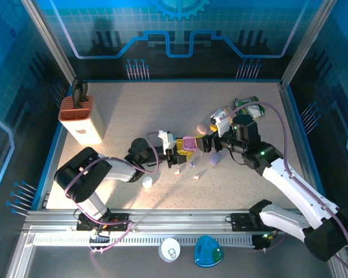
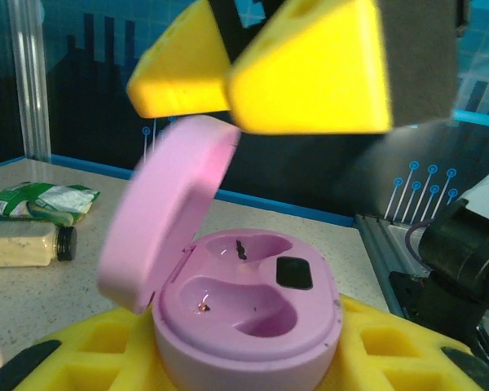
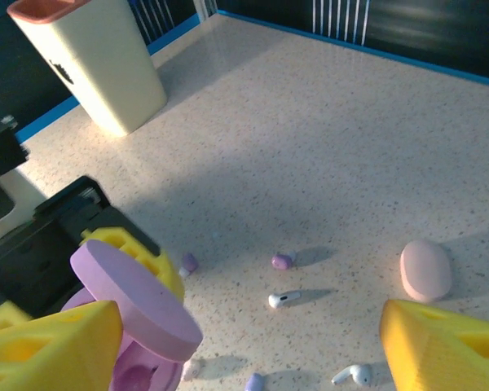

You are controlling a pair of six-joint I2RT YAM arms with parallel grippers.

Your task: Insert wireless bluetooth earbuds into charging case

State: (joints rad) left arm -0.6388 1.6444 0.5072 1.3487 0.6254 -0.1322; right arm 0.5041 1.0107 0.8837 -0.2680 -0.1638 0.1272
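Left claw (image 1: 178, 152) clenched round the open lilac charging case (image 2: 244, 322), both sockets empty; right claw (image 1: 209, 143) released, spread wide just above its raised lid (image 2: 167, 212); the earbuds (image 3: 282, 261) lie loose on the tabletop (image 3: 326, 147) beneath; best to pinch a lilac bud by its body, stem downward.
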